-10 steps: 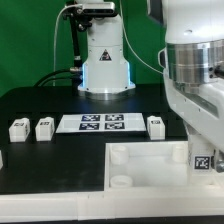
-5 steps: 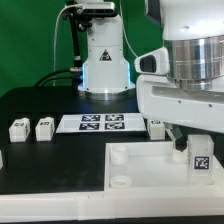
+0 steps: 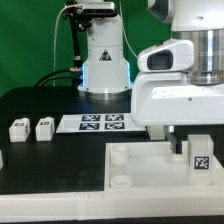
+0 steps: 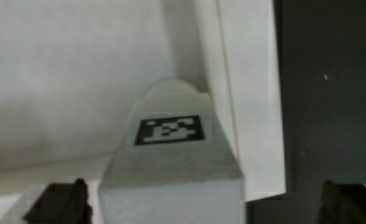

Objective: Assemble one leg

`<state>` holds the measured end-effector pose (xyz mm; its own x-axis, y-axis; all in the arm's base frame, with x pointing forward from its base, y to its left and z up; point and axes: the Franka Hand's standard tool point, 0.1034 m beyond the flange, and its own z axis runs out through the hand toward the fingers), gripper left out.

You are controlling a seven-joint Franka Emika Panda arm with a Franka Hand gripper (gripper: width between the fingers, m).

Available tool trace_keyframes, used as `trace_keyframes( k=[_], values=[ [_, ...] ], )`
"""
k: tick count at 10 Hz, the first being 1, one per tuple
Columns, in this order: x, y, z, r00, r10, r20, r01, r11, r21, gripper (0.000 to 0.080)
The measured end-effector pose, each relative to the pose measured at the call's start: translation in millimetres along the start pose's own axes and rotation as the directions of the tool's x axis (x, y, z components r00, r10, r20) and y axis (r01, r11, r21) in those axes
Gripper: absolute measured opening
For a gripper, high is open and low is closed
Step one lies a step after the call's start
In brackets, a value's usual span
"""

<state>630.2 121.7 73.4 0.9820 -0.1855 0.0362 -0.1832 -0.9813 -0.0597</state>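
The arm's big white head is filling the exterior view's right, with the gripper reaching down at about four o'clock in that view, beside a leg standing upright on the white tray. In the wrist view the two dark fingertips are sitting wide apart with that tagged leg between them, though whether they are touching it I cannot tell. Two more legs are resting on the black table at nine o'clock, just beside the marker board.
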Motion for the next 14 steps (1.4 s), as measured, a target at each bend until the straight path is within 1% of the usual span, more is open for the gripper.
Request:
trace_keyframes(
  k=[1,2,3,4,5,6,7,8,9,10,11,12,13,14],
  values=[
    [0.0,0.0,0.1,1.0,0.016,0.0,-0.016,1.0,0.0,0.0623],
    [0.0,0.2,0.1,1.0,0.016,0.0,-0.016,1.0,0.0,0.0445],
    [-0.4,0.8,0.4,0.996,0.088,0.003,-0.088,0.996,0.001,0.0445],
    [-0.2,4.2,1.0,0.982,0.19,0.004,-0.19,0.982,-0.004,0.0301],
    [-0.4,4.5,1.3,0.967,0.257,0.004,-0.257,0.967,-0.004,0.0301],
    [0.0,5.5,1.3,0.92,0.392,0.009,-0.392,0.92,-0.006,0.03],
    [1.2,6.5,1.3,0.847,0.531,0.023,-0.531,0.847,-0.014,0.03],
    [0.6,7.0,1.9,0.718,0.694,0.051,-0.694,0.72,-0.026,0.0299],
    [0.8,8.1,2.3,0.591,0.804,0.065,-0.803,0.594,-0.046,0.0299],
    [1.5,8.9,1.9,0.451,0.888,0.088,-0.888,0.456,-0.06,0.0295],
    [2.3,10.7,1.5,0.285,0.953,0.099,-0.954,0.292,-0.073,0.0295],
    [2.0,10.3,1.6,0.166,0.981,0.097,-0.981,0.174,-0.083,0.0295],
    [0.7,9.2,2.1,0.059,0.994,0.087,-0.994,0.067,-0.082,0.0295],
    [-0.7,9.3,2.3,-0.019,0.997,0.079,-0.997,-0.013,-0.073,0.0295]
  ],
)
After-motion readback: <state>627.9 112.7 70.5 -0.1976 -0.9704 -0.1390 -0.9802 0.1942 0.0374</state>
